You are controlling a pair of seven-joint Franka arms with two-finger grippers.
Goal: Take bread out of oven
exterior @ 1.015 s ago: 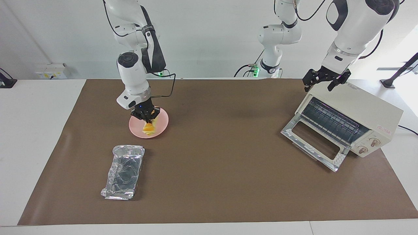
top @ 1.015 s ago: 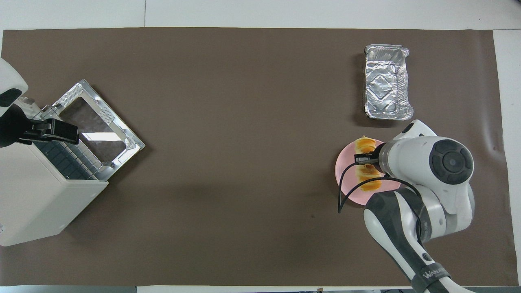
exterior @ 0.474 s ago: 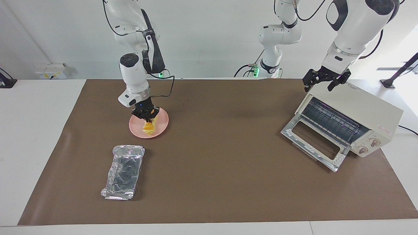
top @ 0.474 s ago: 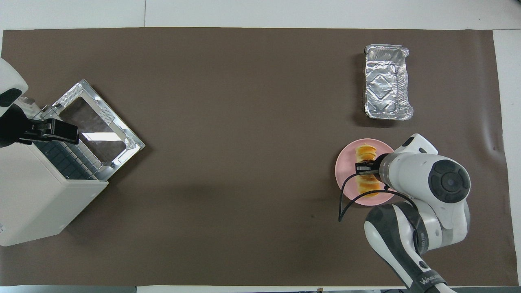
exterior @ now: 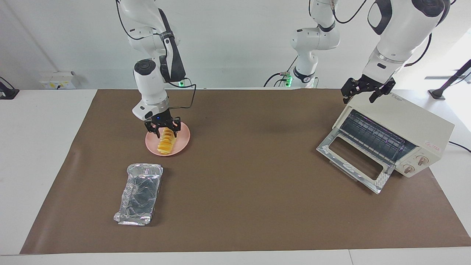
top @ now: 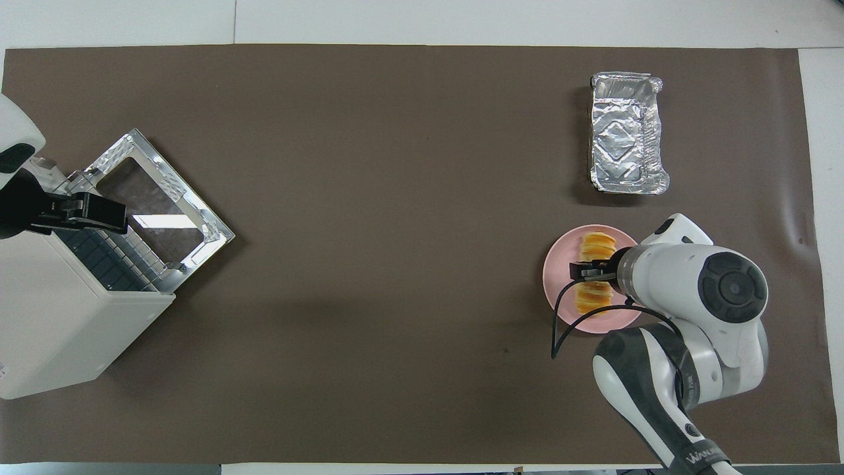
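1. The small ridged golden-yellow bread (exterior: 166, 142) lies on the round pink plate (exterior: 180, 146), toward the right arm's end of the table.
2. The right gripper (exterior: 162, 127) hangs just over the bread with its fingers spread wide, gripping nothing.
3. The boxy cream-white toaster oven (exterior: 415, 127) sits at the left arm's end, its glass door (exterior: 354, 159) dropped open.
4. The left gripper (exterior: 363, 93) waits over the oven's top edge, fingers wide apart and empty.
5. A crinkled silver foil tray (exterior: 140, 194) lies farther from the robots than the plate.
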